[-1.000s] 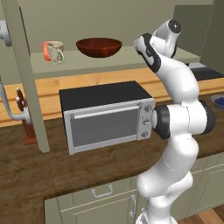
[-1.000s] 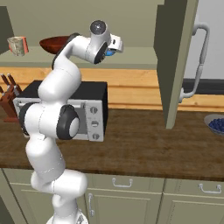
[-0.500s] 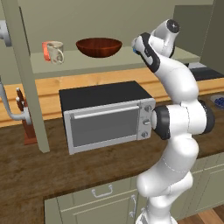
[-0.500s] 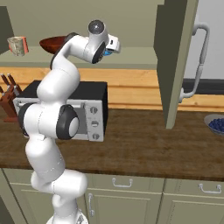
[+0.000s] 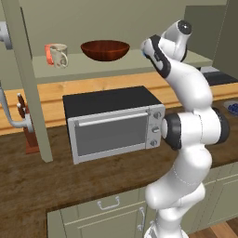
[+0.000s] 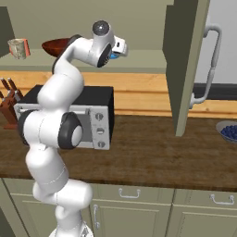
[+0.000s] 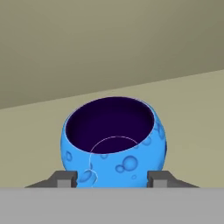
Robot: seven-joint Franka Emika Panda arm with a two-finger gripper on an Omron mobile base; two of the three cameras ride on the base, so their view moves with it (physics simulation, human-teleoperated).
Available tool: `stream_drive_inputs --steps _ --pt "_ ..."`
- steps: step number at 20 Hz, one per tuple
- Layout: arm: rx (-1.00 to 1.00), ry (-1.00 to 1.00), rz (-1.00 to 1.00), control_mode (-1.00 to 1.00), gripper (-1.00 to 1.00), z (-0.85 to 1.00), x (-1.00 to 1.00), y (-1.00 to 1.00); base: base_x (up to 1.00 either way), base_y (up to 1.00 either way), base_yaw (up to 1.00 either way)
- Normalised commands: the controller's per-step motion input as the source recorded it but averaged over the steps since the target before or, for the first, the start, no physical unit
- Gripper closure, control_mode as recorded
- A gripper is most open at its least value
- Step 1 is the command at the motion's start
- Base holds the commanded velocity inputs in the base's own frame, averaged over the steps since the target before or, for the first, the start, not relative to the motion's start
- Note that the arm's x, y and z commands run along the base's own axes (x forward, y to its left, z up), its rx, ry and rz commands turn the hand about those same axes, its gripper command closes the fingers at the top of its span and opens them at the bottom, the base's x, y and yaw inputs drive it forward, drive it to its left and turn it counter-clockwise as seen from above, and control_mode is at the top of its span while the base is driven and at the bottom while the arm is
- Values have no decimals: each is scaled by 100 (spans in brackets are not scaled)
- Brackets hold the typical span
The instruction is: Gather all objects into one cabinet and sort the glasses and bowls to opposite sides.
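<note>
The gripper (image 7: 113,180) is clamped on the small blue cup (image 7: 114,141), a finger pressed to each side of its round body, its dark mouth open toward the camera; the cup sits right between the fingertips, held up at the right part of the cabinet's pale green shelf (image 5: 121,65). Farther left on that shelf stand the red-brown bowl (image 5: 105,49), then the beige speckled mug (image 5: 59,55) with the orange tumbler (image 5: 48,53) just behind it; below is a microwave (image 5: 114,122) on the counter.

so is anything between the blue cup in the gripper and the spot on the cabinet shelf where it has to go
Nothing visible does. The blue cup sits between the gripper fingertips with bare pale shelf around it. The red-brown bowl and the beige mug stand further left along the shelf.
</note>
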Motion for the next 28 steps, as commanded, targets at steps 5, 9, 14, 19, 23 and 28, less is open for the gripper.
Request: stream_drive_inputs --steps 5,9,14,19,23,28 --pt "0 0 -13 -100 100 -3 -16 0 0 0 0" --pt "0 1 -15 -100 100 -32 0 -4 0 0 0" --pt "2 1 -11 -100 100 -16 -1 -1 0 0 0" --pt "0 0 -2 -100 100 0 -28 0 0 0 0" --pt "0 0 0 -100 100 0 -60 0 0 0 0" --pt "0 0 1 -100 100 0 -56 -1 0 0 0"
